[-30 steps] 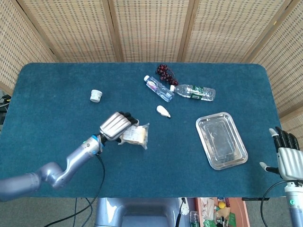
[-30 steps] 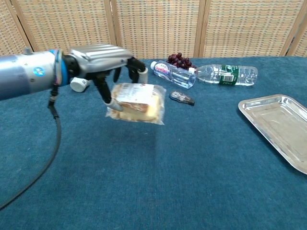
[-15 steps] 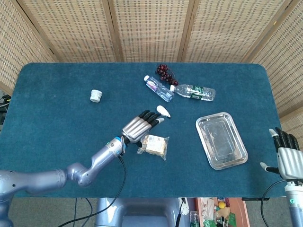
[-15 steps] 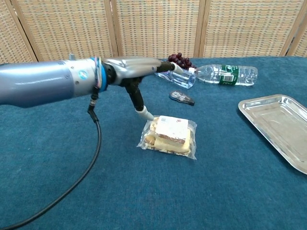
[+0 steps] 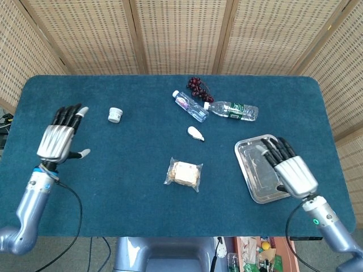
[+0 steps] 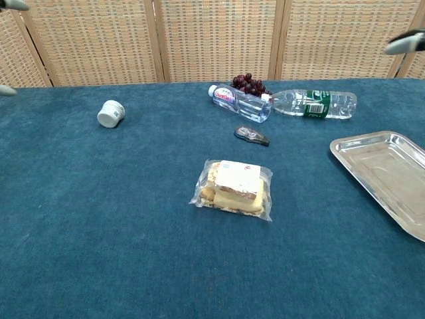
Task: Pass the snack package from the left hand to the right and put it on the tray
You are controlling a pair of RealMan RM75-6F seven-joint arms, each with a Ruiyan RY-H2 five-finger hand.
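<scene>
Clear-wrapped snack package [image 5: 184, 174] lies unheld; we judge our open right hand [image 5: 289, 168], above steel tray [image 5: 249, 156], grasps next; left hand [image 5: 58, 137] open.

No lettering can be read for certain in either view. The snack package [image 6: 233, 190] carries a white label with a dark red band along its near edge, but any print on it is too small to make out. The clear bottle [image 6: 240, 103] has a pale label with reddish script near its cap end, blurred beyond reading. The second bottle [image 6: 313, 104] wears a green and white band with tiny marks, also illegible. The small white jar [image 6: 111, 113] and the tray [image 6: 372, 153] show no readable marks.
</scene>
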